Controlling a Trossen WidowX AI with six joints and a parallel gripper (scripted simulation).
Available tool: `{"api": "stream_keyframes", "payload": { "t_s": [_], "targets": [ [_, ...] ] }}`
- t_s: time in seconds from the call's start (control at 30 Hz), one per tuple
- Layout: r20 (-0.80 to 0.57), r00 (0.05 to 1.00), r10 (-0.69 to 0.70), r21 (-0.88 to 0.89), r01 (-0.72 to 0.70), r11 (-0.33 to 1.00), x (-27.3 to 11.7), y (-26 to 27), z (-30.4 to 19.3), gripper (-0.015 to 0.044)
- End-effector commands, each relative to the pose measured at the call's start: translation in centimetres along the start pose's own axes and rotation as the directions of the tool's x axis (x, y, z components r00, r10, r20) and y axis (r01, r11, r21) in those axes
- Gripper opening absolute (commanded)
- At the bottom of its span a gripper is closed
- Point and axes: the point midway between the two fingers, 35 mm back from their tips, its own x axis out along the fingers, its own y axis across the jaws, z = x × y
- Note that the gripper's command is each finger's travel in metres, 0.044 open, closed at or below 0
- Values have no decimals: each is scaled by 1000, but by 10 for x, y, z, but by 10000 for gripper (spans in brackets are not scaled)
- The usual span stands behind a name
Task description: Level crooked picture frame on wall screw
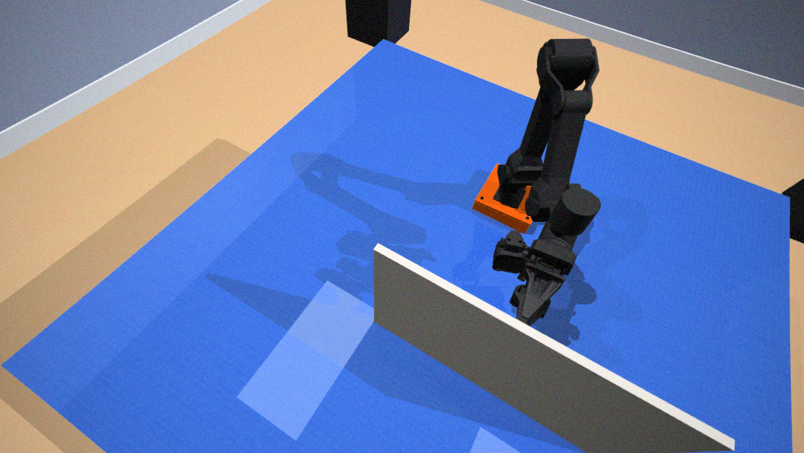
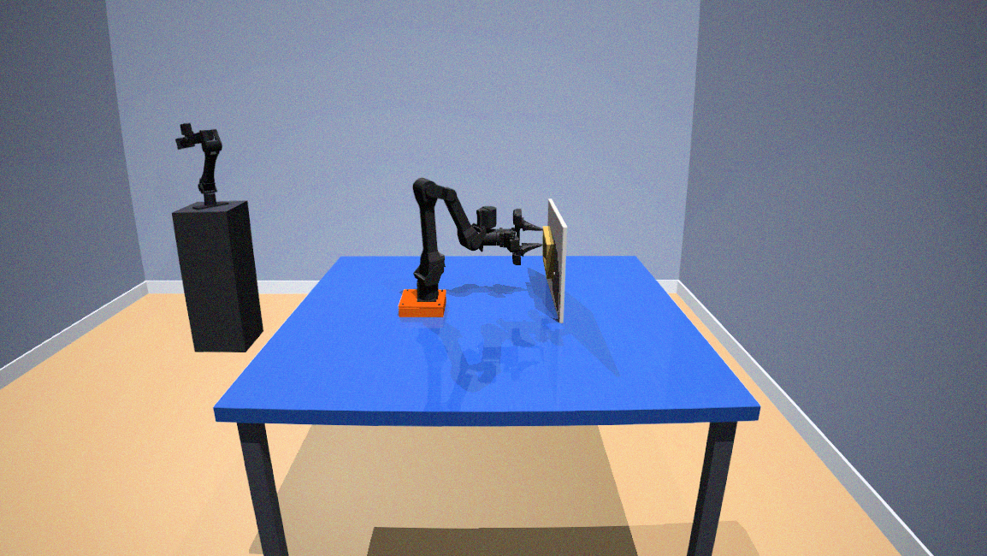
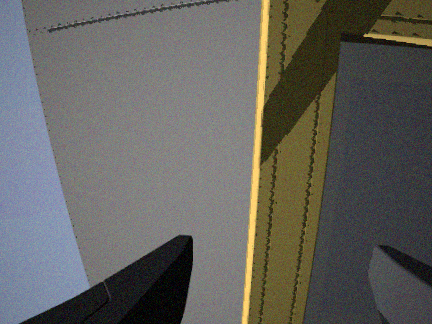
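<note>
The yellow picture frame hangs on the grey side of the upright board. In the wrist view its top bar runs up the picture and is not parallel to the board's edge at left. My gripper is open, one finger above the other, with its tips close to the frame. In the wrist view the fingers stand either side of the top bar, one over bare board, one over the dark inside. The board hides the frame in the top view. Screw and notched strip are hidden.
The arm's orange base stands on the blue table. A black pedestal with a second arm stands on the floor off to the left in the exterior view. A shadow crosses the frame in the wrist view.
</note>
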Motion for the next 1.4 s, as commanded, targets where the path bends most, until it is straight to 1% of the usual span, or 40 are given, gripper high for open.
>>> {"api": "stream_keyframes", "payload": {
  "t_s": [0.0, 0.2, 1.0, 1.23, 1.37],
  "targets": [
    [-2, 1000, 0, 3, 0, 1000, 8, -1, -1, 260],
    [-3, 1000, 0, 3, 0, 1000, 17, -1, 0, 260],
    [-3, 1000, 0, 3, 0, 1000, 17, -1, 0, 260],
    [-3, 1000, 0, 3, 0, 1000, 17, -1, 0, 76],
    [-3, 1000, 0, 3, 0, 1000, 17, -1, 0, 50]
  ]
}}
